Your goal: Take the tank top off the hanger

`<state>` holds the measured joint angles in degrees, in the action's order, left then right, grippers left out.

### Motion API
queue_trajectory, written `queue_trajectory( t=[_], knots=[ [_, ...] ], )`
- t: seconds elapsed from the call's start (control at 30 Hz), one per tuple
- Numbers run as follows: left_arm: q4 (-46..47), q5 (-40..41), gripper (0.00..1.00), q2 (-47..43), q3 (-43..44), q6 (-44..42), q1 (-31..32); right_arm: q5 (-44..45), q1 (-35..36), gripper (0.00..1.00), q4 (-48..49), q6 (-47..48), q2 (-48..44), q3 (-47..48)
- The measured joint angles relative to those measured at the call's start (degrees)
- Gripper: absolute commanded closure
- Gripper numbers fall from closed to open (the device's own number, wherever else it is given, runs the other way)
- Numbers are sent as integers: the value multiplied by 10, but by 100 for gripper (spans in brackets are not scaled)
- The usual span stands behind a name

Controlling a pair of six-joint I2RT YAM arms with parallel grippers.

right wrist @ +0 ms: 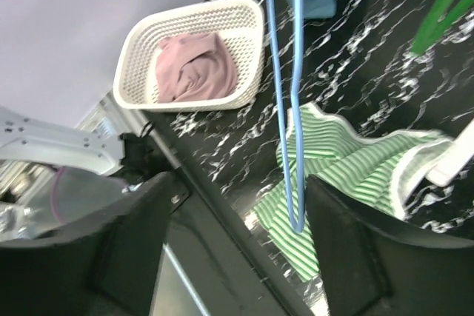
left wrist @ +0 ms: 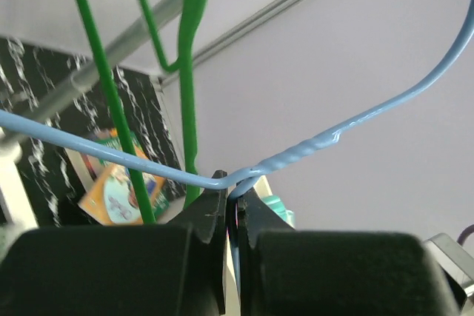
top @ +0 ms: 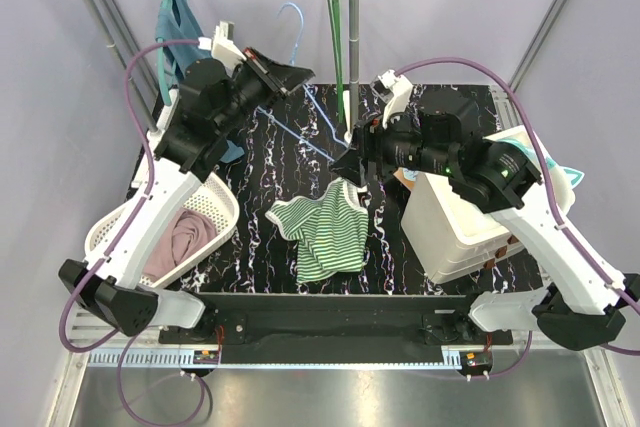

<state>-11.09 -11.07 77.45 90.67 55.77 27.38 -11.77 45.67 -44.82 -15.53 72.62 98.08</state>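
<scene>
Above the marbled tabletop [top: 262, 162], left pincer [left wrist: 231, 199] is clamped tight on the blue hanger [left wrist: 355, 120] at its twisted neck. Right pincer [right wrist: 241, 246] gapes wide, gripping nothing, hanger's lower end close by. Green-striped tank top [top: 325, 229] lies crumpled on the tabletop.

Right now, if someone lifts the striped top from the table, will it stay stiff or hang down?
The striped top lies crumpled in soft folds, so it would probably hang limp. It looks thin, so likely light.
</scene>
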Motion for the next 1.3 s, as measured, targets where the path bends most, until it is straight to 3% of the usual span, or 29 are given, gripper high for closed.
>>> queue_trajectory(
  t=[0.17, 0.37, 0.43, 0.47, 0.57, 0.7, 0.8, 0.93, 1.3],
  knots=[
    [9, 0, 100, -25, -74, 88, 13, -30, -1, 58, -1, -25, -10, -28],
    [19, 10, 100, -77, -118, 136, 39, -64, -1, 68, 0, -54, -43, -73],
    [31, 17, 100, -87, -121, 146, 51, -79, -1, 84, 0, -64, -54, -85],
    [39, 21, 100, -89, -121, 148, 57, -85, -1, 100, 0, -70, -58, -89],
    [57, 28, 99, -90, -125, 152, 75, -96, -1, 100, 0, -89, -67, -98],
    [70, 32, 49, -93, -141, 153, 82, -87, -1, 100, -5, -104, -83, -103],
    [59, 45, 38, -112, -161, 143, 86, -80, -1, 100, -6, -110, -92, -103],
    [14, 62, 33, -158, -172, 105, 86, -57, 0, 100, -14, -113, -85, -86],
    [-131, 148, 33, -329, -204, 15, 86, 57, -1, 100, -18, -114, 40, 70]
  ],
)
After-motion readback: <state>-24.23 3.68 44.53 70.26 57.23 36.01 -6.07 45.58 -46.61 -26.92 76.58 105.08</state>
